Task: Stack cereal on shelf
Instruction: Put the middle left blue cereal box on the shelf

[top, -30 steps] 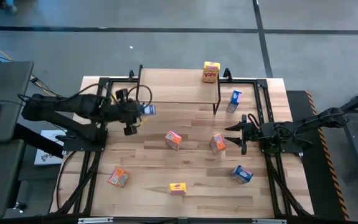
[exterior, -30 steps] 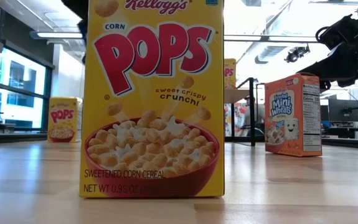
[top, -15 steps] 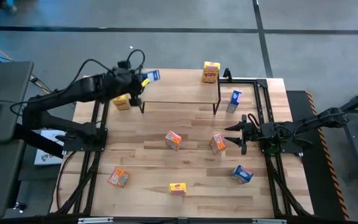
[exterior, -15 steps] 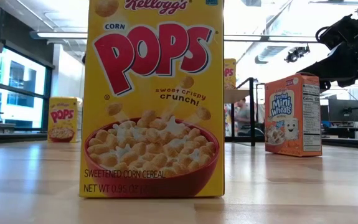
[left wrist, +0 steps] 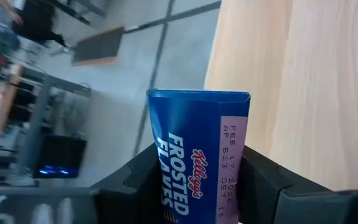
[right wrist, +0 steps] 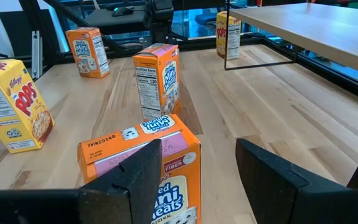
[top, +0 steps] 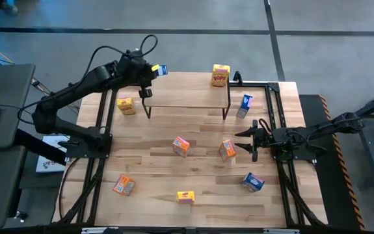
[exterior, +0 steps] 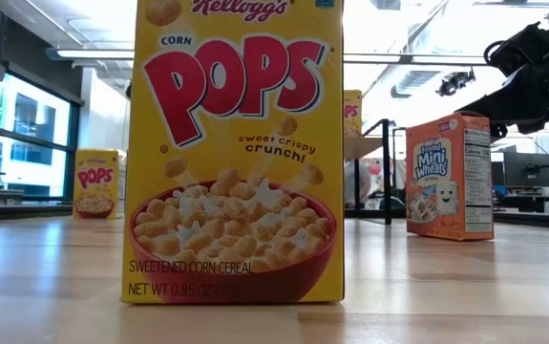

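Note:
My left gripper (top: 154,70) is raised over the far left corner of the shelf (top: 187,96) and is shut on a blue cereal box (top: 160,69), also seen in the left wrist view (left wrist: 197,155). A yellow box (top: 220,75) stands on the shelf's far right corner. Several more boxes stand on the table, among them a yellow one (top: 126,105) left of the shelf and a blue one (top: 244,105) right of it. My right gripper (top: 245,140) hovers open beside an orange box (top: 227,149), which stands just ahead of its fingers (right wrist: 138,165). My left gripper pinches the blue box between its two fingers, one on each broad face (left wrist: 166,186) near one end. The other end sticks out beyond the fingertips. The box is lifted clear, above the shelf's plank top (left wrist: 303,93).
Two orange boxes (top: 181,145) (top: 123,186), a yellow one (top: 185,197) and a blue one (top: 252,182) are scattered on the table's near half. The yellow one fills the low view (exterior: 234,153). The shelf's top is bare between its corners. Black frame rails run along both table sides.
My left arm has swung from the table's left middle toward the far edge and risen, carrying the blue box up to the shelf's far left corner. This has uncovered the yellow box left of the shelf. My right arm has kept still.

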Robot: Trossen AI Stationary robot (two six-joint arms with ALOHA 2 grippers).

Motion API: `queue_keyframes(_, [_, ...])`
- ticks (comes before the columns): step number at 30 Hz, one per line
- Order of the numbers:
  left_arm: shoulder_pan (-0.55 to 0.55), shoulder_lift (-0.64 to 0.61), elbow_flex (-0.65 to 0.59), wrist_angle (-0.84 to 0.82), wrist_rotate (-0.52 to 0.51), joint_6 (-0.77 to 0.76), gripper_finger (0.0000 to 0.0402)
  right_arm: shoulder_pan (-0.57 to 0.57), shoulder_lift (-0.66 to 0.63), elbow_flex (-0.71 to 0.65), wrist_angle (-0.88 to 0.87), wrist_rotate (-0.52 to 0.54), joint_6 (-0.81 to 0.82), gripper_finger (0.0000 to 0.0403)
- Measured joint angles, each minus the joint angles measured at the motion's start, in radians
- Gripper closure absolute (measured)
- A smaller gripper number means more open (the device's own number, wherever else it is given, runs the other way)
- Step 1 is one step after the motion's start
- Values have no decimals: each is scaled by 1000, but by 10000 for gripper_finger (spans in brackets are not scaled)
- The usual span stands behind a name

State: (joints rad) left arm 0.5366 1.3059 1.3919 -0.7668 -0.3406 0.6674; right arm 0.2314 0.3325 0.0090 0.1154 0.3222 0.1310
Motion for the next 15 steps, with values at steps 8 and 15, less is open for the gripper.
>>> queue_keyframes(8, [24,113,162,-160,78,-57,250,0,0,0,0,0,0,206])
queue_keyframes(15, [62,203,245,-306,136,-84,250,0,0,0,0,0,0,206])
